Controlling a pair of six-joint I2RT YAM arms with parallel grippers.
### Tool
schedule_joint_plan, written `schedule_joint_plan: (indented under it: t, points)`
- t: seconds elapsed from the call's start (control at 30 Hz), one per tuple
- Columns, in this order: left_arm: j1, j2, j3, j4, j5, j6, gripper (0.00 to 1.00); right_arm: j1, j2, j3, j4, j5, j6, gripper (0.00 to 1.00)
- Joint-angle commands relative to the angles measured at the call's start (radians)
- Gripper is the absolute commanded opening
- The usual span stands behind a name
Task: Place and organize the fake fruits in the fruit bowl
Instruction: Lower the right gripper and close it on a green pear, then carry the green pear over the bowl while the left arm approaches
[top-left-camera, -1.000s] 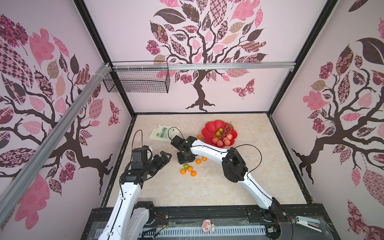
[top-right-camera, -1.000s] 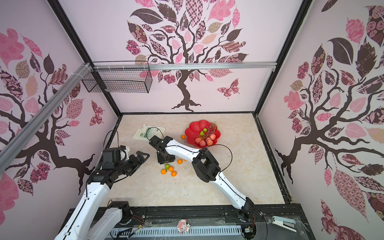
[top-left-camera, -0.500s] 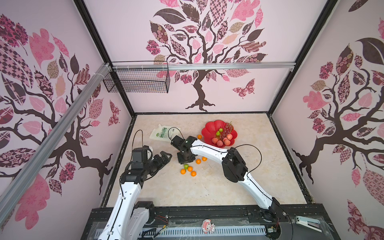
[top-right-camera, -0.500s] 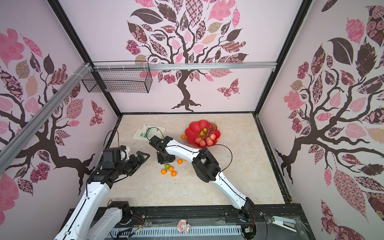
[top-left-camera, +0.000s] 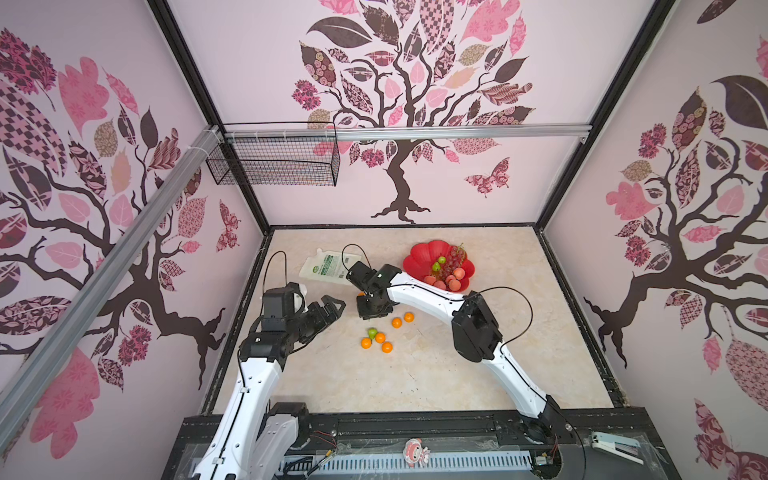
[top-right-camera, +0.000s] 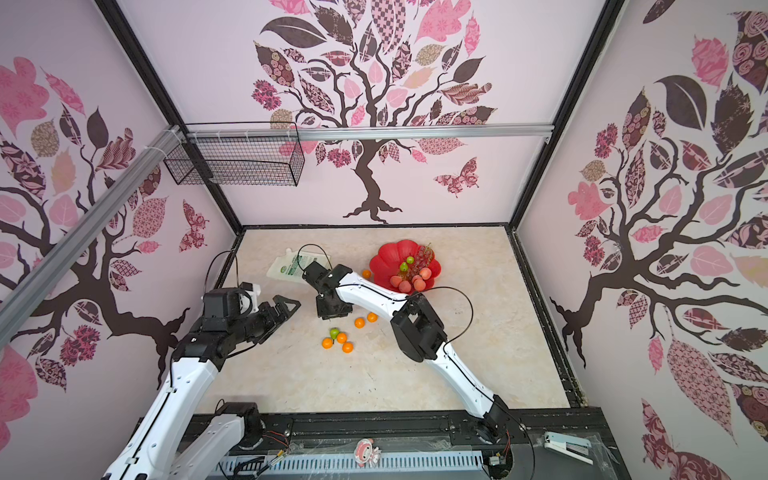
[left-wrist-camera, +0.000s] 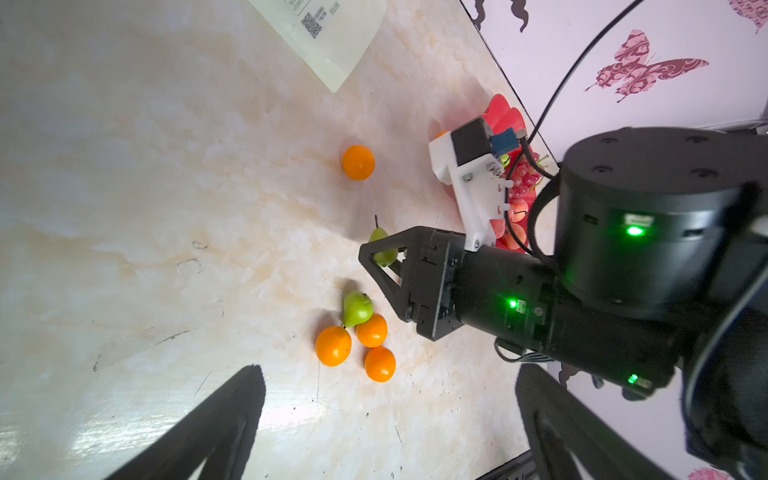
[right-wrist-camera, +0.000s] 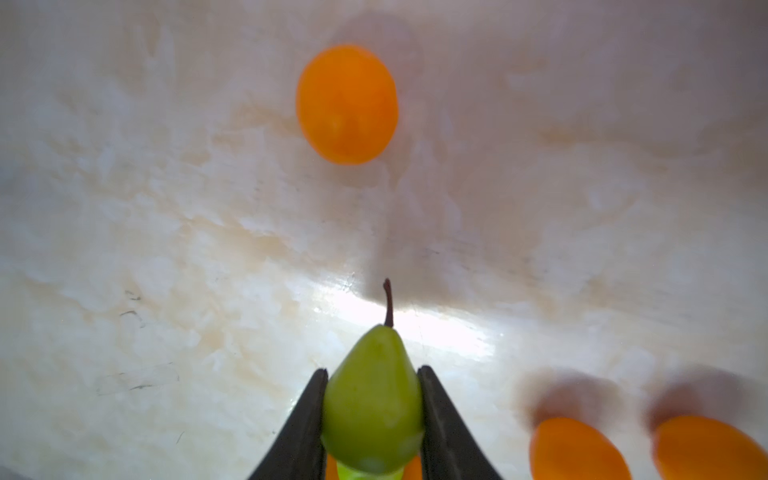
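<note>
Clamping the green pear (right-wrist-camera: 372, 399), the right gripper (right-wrist-camera: 372, 370) needs a straight lift clear of nearby oranges (right-wrist-camera: 347, 104) before crossing to the fruit bowl (top-left-camera: 419, 258).

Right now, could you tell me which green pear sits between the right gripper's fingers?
The lone pear pinched by the right gripper; the second pear lies free among three oranges, two pears sit in the fruit bowl.

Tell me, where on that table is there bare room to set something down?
Bare: the wide strip between the clustered oranges and the front rail, and the stretch right of the bowl. Crowded: mid-table, where the right gripper holds a pear among loose oranges, and beside the pouch.
</note>
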Motion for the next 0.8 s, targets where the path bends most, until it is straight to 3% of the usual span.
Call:
schedule_joint_plan:
  t: [0.0, 0.37, 0.77]
  points:
    - [-0.06, 0.032, 0.068, 0.049, -0.027, 0.009, 0.98, -0.035, -0.157, -0.05, 0.023, -0.006, -0.009, 0.35]
    - [-0.27, 0.266, 0.187, 0.212, -0.119, -0.036, 0.98, -0.233, -0.356, -0.291, 0.095, 0.007, -0.056, 0.35]
    - [-0.424, 0.58, 0.428, 0.277, -0.185, -0.012, 0.98, -0.447, -0.405, -0.387, 0.128, 0.004, -0.128, 0.35]
